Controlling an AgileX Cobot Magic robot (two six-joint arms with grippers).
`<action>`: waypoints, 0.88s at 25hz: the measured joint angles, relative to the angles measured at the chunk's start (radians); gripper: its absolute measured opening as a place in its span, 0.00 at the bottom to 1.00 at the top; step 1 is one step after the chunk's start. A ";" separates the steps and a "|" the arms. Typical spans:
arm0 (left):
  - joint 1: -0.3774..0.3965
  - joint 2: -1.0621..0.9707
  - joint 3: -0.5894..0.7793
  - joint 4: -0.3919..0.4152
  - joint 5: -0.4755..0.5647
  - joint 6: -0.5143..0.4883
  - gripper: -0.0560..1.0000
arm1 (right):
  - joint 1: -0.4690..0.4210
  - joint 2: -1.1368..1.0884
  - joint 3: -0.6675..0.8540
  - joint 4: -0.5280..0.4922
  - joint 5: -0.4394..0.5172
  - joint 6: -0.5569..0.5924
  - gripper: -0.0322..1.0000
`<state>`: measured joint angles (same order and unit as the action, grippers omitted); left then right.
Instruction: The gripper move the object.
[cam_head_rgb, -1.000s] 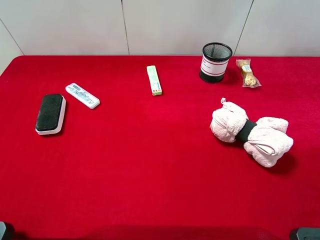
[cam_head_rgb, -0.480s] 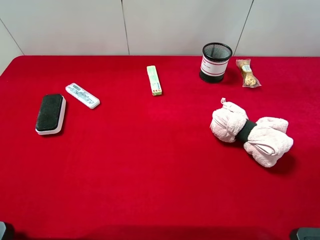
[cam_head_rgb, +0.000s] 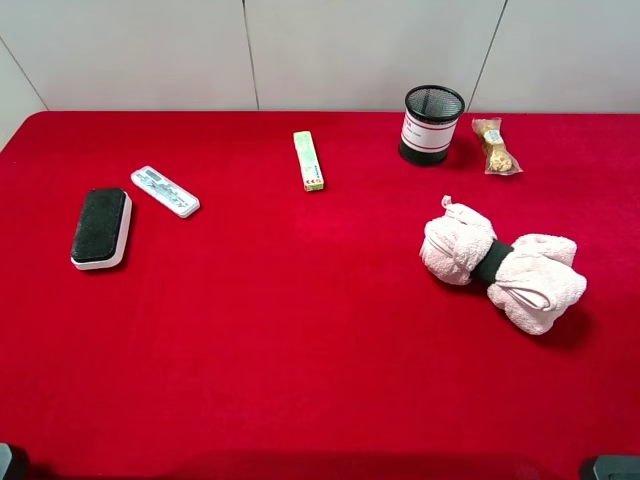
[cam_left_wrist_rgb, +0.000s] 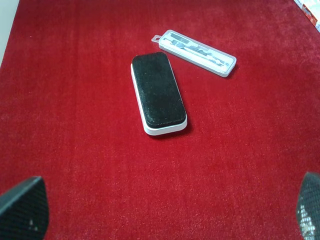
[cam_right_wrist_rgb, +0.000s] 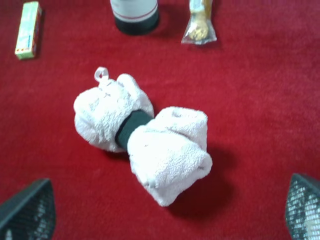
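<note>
A black eraser with a white base lies at the left of the red table, and also shows in the left wrist view. A clear flat case lies just behind it. A rolled pink towel with a black band lies at the right, and fills the middle of the right wrist view. My left gripper is open and empty, short of the eraser. My right gripper is open and empty, short of the towel. Only the fingertips show.
A green and white stick box lies at the back middle. A black mesh pen cup and a clear snack packet stand at the back right. A white wall runs behind the table.
</note>
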<state>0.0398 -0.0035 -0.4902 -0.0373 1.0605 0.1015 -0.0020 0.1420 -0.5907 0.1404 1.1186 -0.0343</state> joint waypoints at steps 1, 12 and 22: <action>0.000 0.000 0.000 0.000 0.000 0.000 0.98 | 0.000 -0.024 0.018 -0.003 -0.015 0.000 0.70; 0.000 0.000 0.000 0.000 0.000 0.000 0.98 | 0.000 -0.148 0.091 -0.059 -0.091 0.000 0.70; 0.000 0.000 0.000 0.000 0.000 0.000 0.98 | 0.000 -0.148 0.092 -0.059 -0.091 0.000 0.70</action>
<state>0.0398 -0.0035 -0.4902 -0.0373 1.0605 0.1015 -0.0020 -0.0060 -0.4982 0.0812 1.0277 -0.0343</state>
